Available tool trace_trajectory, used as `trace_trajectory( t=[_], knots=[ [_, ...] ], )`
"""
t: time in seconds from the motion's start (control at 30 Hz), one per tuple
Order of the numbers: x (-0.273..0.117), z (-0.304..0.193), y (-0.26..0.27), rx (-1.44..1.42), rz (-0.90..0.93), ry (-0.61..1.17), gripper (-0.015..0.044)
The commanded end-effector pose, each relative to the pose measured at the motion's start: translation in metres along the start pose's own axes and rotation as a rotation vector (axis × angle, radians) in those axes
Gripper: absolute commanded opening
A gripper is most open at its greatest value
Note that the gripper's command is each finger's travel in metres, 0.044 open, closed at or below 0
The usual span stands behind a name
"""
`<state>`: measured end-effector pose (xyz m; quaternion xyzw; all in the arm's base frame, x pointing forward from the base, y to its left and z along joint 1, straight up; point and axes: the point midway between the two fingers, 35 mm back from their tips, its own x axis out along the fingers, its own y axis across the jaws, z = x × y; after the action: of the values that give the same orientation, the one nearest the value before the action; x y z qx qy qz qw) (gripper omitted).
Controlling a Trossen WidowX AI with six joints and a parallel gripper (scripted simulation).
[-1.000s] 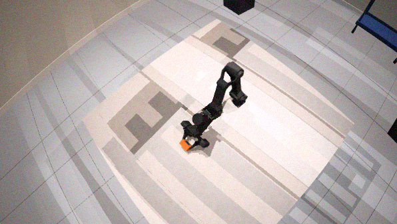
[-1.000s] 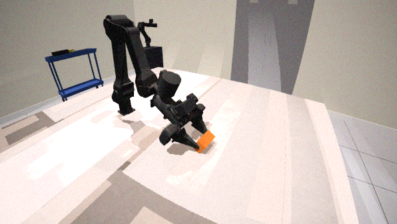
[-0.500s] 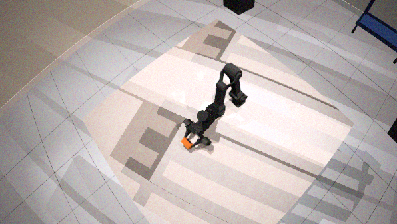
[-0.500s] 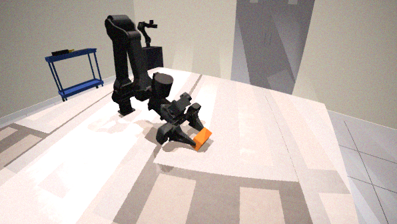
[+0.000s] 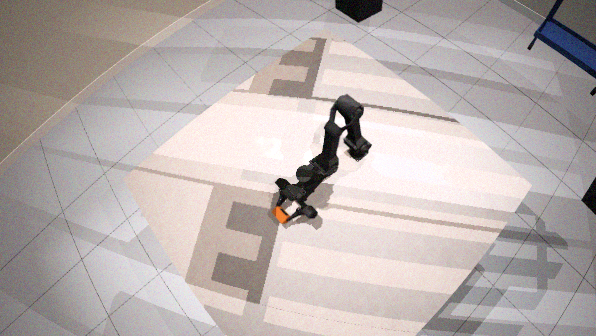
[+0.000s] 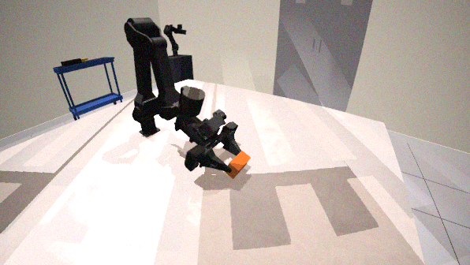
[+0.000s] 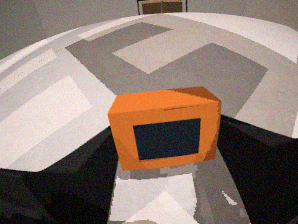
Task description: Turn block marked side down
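Observation:
An orange block (image 5: 281,215) (image 6: 240,162) (image 7: 120,145) is held tilted, low over the pale table (image 5: 400,175) (image 6: 130,225) (image 7: 45,110). Whether its lowest edge touches the table is not clear. Its marked side, a dark rectangle (image 7: 167,139), faces back toward the wrist camera, between the fingers. My gripper (image 5: 282,213) (image 6: 235,162) (image 7: 165,125) is shut on the block, one finger at each end. In the top and exterior views the marked side is mostly hidden; the top view shows only a thin dark strip by the fingers.
The arm's base (image 5: 358,150) (image 6: 149,128) stands on the table behind the gripper. Beyond the table are a blue cart (image 5: 570,49) (image 6: 95,106) and a black pedestal (image 5: 358,8) (image 6: 183,68). Grey shadow patches cross the table beside the block.

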<state>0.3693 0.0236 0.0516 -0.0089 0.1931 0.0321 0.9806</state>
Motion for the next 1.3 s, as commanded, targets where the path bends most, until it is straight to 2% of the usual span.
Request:
trace_trajectory(
  t=[0.0, 0.3, 1.27],
  knots=[
    [0.0, 0.0004, 0.0007, 0.0, 0.005, -0.003, 0.021],
    [0.0, 0.0004, 0.0007, 0.0, 0.005, -0.003, 0.044],
    [0.0, 0.0004, 0.0007, 0.0, 0.005, -0.003, 0.044]
  ],
)
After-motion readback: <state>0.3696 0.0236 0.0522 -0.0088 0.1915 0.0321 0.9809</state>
